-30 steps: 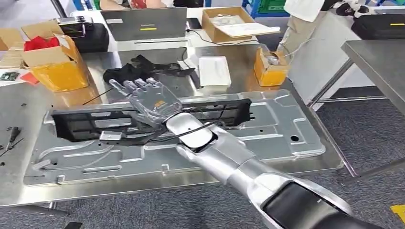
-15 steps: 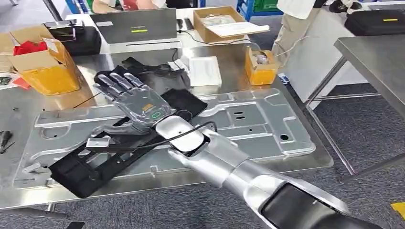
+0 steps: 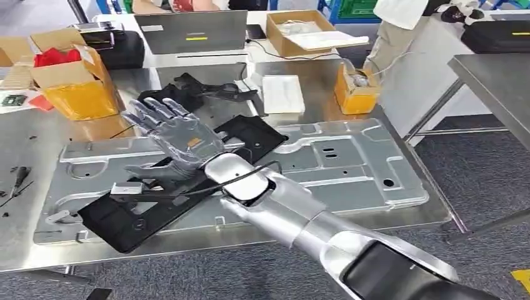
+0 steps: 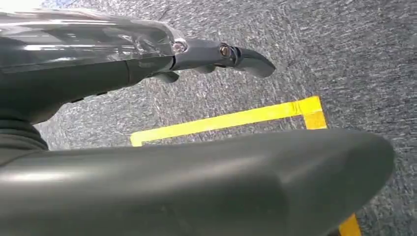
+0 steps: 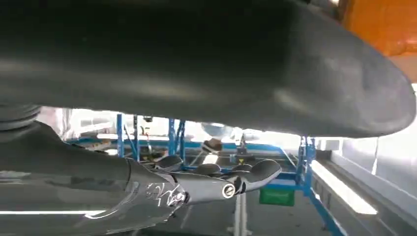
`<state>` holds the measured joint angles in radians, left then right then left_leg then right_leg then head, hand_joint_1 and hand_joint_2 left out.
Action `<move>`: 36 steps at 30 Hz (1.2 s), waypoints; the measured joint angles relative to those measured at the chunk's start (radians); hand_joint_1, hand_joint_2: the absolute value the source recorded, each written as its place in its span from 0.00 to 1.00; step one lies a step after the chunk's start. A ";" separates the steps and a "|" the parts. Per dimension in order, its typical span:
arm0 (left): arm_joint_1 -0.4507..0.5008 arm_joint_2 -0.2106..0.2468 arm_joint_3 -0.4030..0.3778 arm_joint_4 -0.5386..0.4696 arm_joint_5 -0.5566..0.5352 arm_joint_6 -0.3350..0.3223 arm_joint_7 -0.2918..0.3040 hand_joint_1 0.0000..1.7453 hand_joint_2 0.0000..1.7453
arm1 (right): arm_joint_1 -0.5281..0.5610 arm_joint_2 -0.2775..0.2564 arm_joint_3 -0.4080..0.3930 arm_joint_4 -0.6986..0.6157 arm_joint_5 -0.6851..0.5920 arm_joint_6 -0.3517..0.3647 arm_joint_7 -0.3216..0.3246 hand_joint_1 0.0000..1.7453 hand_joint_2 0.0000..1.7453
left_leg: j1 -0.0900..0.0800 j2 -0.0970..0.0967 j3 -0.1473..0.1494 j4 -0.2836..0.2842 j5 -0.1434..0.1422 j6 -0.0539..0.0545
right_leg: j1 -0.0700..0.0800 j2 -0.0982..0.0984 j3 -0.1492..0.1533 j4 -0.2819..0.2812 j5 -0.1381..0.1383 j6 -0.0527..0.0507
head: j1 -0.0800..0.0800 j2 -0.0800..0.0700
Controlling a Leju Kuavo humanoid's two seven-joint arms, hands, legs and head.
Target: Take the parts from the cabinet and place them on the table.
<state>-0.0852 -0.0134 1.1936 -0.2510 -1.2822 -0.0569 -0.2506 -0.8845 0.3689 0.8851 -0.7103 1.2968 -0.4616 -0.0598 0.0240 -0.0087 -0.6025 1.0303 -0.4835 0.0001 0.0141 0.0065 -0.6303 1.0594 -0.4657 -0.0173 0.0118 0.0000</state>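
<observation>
You are looking at a steel table carrying a large silver panel. The long black part is lying diagonally across its left half. Your right hand is hovering over it, fingers spread, gripping nothing. Your left hand is hanging over the floor, fingers extended.

arm: silver shell, black upper section
cable: black, over wrist
right hand: silver-grey, orange mark
</observation>
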 joint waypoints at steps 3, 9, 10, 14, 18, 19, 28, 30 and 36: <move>0.002 -0.005 0.002 0.000 0.028 -0.008 0.001 0.00 0.00 | 0.046 -0.005 -0.092 -0.062 -0.286 0.008 -0.160 0.00 0.00 | 0.002 -0.001 -0.004 -0.002 0.000 -0.010 | 0.008 0.000 0.014 -0.035 -0.010 -0.008 | -0.002 0.000; 0.015 -0.008 0.027 0.001 0.070 -0.024 -0.019 0.00 0.00 | 0.239 -0.019 -0.421 -0.494 -1.196 0.441 -0.422 0.00 0.00 | 0.002 0.000 -0.081 0.179 -0.116 -0.028 | -0.004 -0.012 0.029 -0.063 -0.001 -0.017 | -0.002 0.000; 0.018 -0.008 0.029 0.001 0.070 -0.024 -0.019 0.00 0.00 | 0.257 -0.024 -0.450 -0.535 -1.205 0.456 -0.422 0.00 0.00 | 0.002 0.000 -0.116 0.256 -0.144 -0.031 | -0.003 -0.012 0.028 -0.062 -0.001 -0.017 | -0.002 0.000; 0.019 -0.009 0.048 0.001 0.108 -0.024 -0.045 0.00 0.00 | 0.378 -0.028 -0.544 -0.753 -1.363 0.685 -0.415 0.00 0.00 | 0.008 0.003 -0.055 0.126 -0.036 -0.037 | -0.007 -0.007 0.032 -0.052 -0.010 -0.008 | -0.002 0.000; 0.026 -0.015 0.085 0.001 0.148 -0.015 -0.073 0.00 0.00 | 0.496 -0.072 -0.603 -0.966 -1.561 0.819 -0.393 0.00 0.00 | 0.004 0.002 0.003 0.006 -0.013 -0.019 | 0.000 -0.006 0.026 -0.033 -0.019 0.012 | 0.000 0.000; 0.028 -0.017 0.095 0.001 0.156 -0.012 -0.076 0.00 0.00 | 0.530 -0.082 -0.612 -0.997 -1.576 0.836 -0.397 0.00 0.00 | 0.000 0.001 0.004 0.010 -0.013 -0.017 | -0.002 -0.006 0.029 -0.037 -0.017 0.016 | -0.002 0.000; 0.034 -0.044 0.154 0.001 0.179 0.015 -0.084 0.00 0.00 | 0.806 -0.164 -0.695 -1.112 -1.631 0.957 -0.462 0.00 0.00 | 0.002 0.007 -0.005 0.000 0.008 0.016 | -0.016 -0.005 -0.037 0.219 -0.159 0.048 | 0.001 0.000; 0.036 -0.044 0.158 0.000 0.177 0.016 -0.083 0.00 0.00 | 0.825 -0.166 -0.697 -1.111 -1.639 0.975 -0.463 0.00 0.00 | 0.001 0.006 -0.008 0.000 0.013 0.012 | -0.015 -0.005 0.070 0.041 -0.089 0.041 | 0.001 0.000; 0.039 -0.045 0.171 -0.004 0.174 0.019 -0.081 0.00 0.00 | 0.856 -0.173 -0.710 -1.102 -1.643 0.977 -0.463 0.00 0.00 | -0.002 0.005 -0.011 -0.011 0.036 -0.026 | -0.012 -0.006 0.117 -0.079 -0.054 0.007 | 0.000 0.000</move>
<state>-0.0457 -0.0584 1.3642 -0.2548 -1.1078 -0.0374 -0.3319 -0.0287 0.1961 0.1755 -1.8128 -0.3464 0.5150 -0.5226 0.0215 -0.0039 -0.6130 1.0189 -0.4472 -0.0257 0.0024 0.0008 -0.5128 0.9809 -0.5193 -0.0106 0.0122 0.0000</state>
